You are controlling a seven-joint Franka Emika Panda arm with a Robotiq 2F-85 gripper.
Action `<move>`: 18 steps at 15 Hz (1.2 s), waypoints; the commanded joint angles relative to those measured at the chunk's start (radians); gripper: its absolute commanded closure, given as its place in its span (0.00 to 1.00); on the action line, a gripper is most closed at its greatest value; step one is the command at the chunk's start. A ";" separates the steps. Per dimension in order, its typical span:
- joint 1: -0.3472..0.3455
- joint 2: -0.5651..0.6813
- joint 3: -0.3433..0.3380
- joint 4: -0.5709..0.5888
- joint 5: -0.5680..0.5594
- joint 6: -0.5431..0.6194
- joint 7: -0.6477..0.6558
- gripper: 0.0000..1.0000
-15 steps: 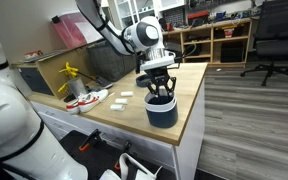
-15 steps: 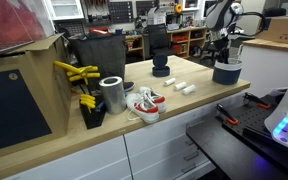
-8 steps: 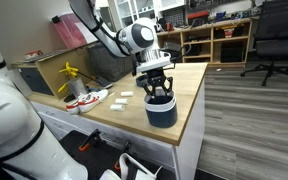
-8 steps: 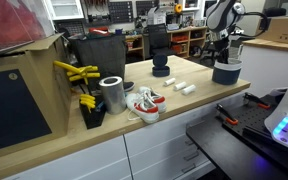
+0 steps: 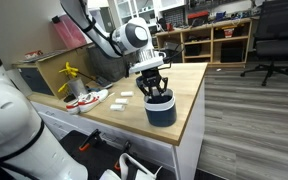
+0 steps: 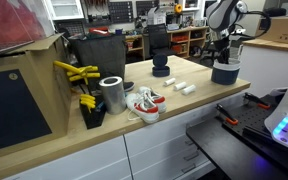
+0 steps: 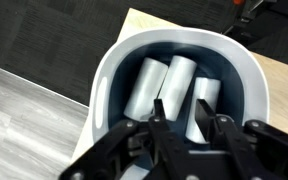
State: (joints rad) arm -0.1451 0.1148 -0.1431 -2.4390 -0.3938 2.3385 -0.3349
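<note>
Currently my jaws: bottom centre of the wrist view, tips above the white rolls (image 7: pixel 176 85); pinching or not, I cannot tell.
Tub (image 7: pixel 106 85): centre frame, holds three rolls.

One dark tub (image 7: pixel 112 75) stood on the desk (image 6: pixel 204 97), with three white rolls (image 7: pixel 177 85) lying side by side inside it. Near the tub lay three small white rolls (image 6: pixel 174 85); farther from it sat two sneakers (image 6: pixel 144 103) and one metal can (image 6: pixel 112 94).

Exterior views oblique across wooden table (image 5: pixel 122 112), sharing the dark bin (image 6: pixel 225 72), wrist view close above it
</note>
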 commanded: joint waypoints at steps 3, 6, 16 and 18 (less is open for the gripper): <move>0.000 0.008 -0.009 -0.040 -0.026 0.075 0.099 0.51; -0.009 0.044 -0.025 -0.040 -0.030 0.139 0.140 0.50; -0.025 0.105 -0.024 -0.064 0.056 0.313 0.101 0.25; -0.028 0.108 -0.017 -0.072 0.078 0.333 0.084 0.53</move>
State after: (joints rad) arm -0.1650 0.2054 -0.1774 -2.4875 -0.3579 2.6124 -0.2197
